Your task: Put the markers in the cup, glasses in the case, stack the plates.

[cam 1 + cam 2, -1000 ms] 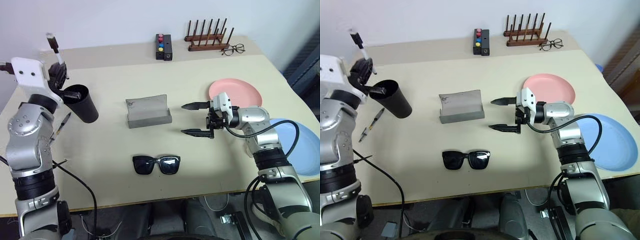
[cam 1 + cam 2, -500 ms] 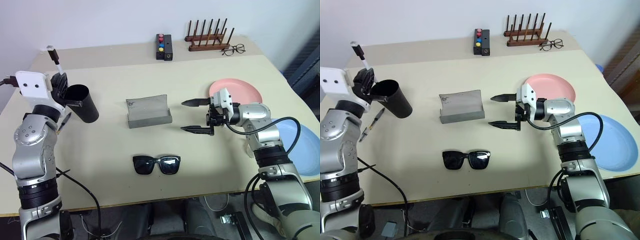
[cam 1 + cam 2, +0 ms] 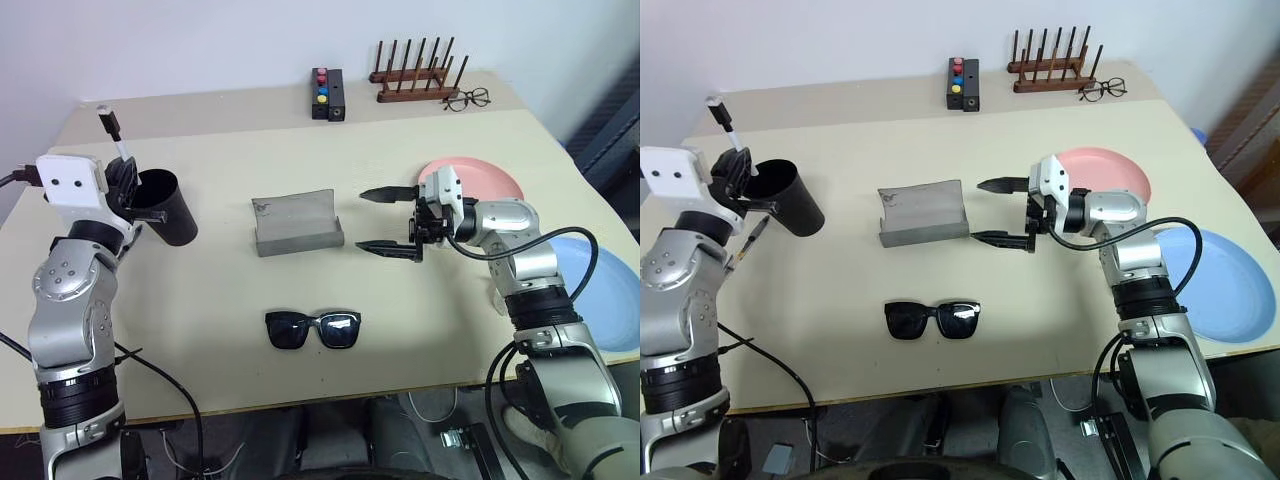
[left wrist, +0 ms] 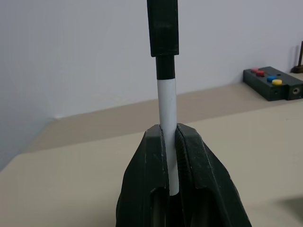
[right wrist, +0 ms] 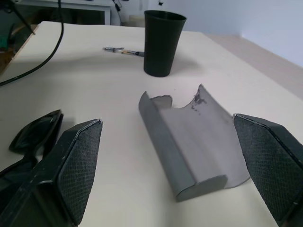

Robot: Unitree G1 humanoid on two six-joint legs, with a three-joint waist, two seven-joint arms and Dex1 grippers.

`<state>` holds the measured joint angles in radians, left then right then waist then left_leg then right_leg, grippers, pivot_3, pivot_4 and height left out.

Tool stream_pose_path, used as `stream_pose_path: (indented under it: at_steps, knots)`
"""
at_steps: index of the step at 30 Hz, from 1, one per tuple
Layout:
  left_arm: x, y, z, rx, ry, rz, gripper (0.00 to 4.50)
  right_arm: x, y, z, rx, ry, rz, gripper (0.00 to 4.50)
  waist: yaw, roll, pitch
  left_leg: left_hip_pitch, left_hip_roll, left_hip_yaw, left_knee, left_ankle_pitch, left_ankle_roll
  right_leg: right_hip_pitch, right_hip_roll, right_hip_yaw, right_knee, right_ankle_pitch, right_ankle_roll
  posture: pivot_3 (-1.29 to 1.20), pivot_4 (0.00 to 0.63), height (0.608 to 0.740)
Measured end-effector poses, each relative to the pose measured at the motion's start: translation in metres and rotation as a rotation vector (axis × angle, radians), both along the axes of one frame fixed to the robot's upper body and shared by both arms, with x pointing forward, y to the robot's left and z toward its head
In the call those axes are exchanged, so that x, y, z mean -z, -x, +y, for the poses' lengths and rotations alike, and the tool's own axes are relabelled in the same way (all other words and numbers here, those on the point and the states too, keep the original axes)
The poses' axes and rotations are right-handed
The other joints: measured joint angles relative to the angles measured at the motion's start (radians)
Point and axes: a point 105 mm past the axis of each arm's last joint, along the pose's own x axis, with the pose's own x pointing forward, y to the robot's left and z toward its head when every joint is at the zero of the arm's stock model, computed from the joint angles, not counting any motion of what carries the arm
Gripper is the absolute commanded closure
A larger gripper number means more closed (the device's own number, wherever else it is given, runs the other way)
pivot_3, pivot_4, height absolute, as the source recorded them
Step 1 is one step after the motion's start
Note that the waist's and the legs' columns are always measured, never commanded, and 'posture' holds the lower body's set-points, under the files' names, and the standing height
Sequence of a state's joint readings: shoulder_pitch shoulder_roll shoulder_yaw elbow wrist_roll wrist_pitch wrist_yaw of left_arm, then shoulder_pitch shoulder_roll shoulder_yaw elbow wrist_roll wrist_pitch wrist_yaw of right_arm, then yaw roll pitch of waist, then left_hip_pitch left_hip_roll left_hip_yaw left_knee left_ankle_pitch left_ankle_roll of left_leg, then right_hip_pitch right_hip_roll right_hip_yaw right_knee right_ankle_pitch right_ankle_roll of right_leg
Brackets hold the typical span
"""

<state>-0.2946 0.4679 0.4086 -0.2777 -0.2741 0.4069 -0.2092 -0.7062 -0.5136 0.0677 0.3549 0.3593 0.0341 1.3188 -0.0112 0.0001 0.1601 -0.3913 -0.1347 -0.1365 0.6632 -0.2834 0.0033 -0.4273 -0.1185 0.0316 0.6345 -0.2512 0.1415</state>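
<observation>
My left gripper point(image 3: 124, 172) is shut on the white marker with the black cap point(image 4: 166, 104), holding it upright just beside the rim of the black cup point(image 3: 166, 206) at the table's left. The dark marker point(image 5: 124, 50) lies flat on the table beside the cup. The grey case point(image 3: 297, 222) lies open in the middle, and my right gripper point(image 3: 360, 220) hovers just right of it, pointing at it, open and empty. The black glasses point(image 3: 312, 328) lie nearer the front edge. The pink plate point(image 3: 485, 180) and blue plate point(image 3: 605, 295) rest apart at the right.
Along the back edge stand a black box with coloured buttons point(image 3: 328, 93), a wooden peg rack point(image 3: 415, 78) and wire-framed spectacles point(image 3: 467, 98). A black cable point(image 5: 33, 66) trails over the table's left front.
My left hand has sunk a little with the marker, closer to the cup's rim. The right gripper has edged towards the case, still open.
</observation>
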Motion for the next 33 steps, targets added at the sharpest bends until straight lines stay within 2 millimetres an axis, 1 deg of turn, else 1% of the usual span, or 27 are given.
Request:
stream_pose_path:
  at_steps: [6, 19, 29, 30, 33]
  knots:
    - [0.002, 0.001, 0.000, -0.001, -0.001, 0.005, 4.45, -0.001, -0.003, 0.007, 0.018, -0.032, 0.000, 0.00, 0.000, 0.000, 0.000, 0.000, 0.000, 0.000, 0.000, 0.000, 0.000, 0.000, 0.000, 0.000, 0.000, 0.000, 0.000, 0.00, 0.150, 0.740]
    - [0.005, 0.003, 0.000, -0.003, -0.003, 0.014, 4.45, -0.009, -0.004, 0.006, 0.013, -0.109, -0.019, 0.00, -0.001, 0.000, 0.000, 0.000, 0.000, 0.000, 0.000, 0.000, 0.000, 0.000, 0.000, 0.000, 0.000, 0.000, 0.000, 0.00, 0.150, 0.740]
    - [0.009, 0.004, 0.003, -0.021, 0.005, 0.024, 4.45, -0.010, -0.003, 0.008, -0.004, -0.108, -0.024, 0.00, -0.001, 0.000, 0.000, 0.000, 0.000, 0.000, 0.000, 0.000, 0.000, 0.000, 0.000, 0.000, 0.000, 0.000, 0.000, 0.00, 0.150, 0.740]
    - [0.010, 0.004, 0.003, -0.023, 0.007, 0.025, 4.11, -0.010, -0.003, 0.008, -0.005, -0.108, -0.024, 0.00, 0.000, 0.000, 0.000, 0.000, 0.000, 0.000, 0.000, 0.000, 0.000, 0.000, 0.000, 0.000, 0.000, 0.000, 0.000, 0.00, 0.150, 0.740]
    - [0.013, 0.004, 0.004, -0.034, 0.011, 0.032, 2.86, -0.010, -0.003, 0.008, -0.005, -0.108, -0.023, 0.00, -0.001, 0.000, 0.000, 0.000, 0.000, 0.000, 0.000, 0.000, 0.000, 0.000, 0.000, 0.000, 0.000, 0.000, 0.000, 0.00, 0.150, 0.740]
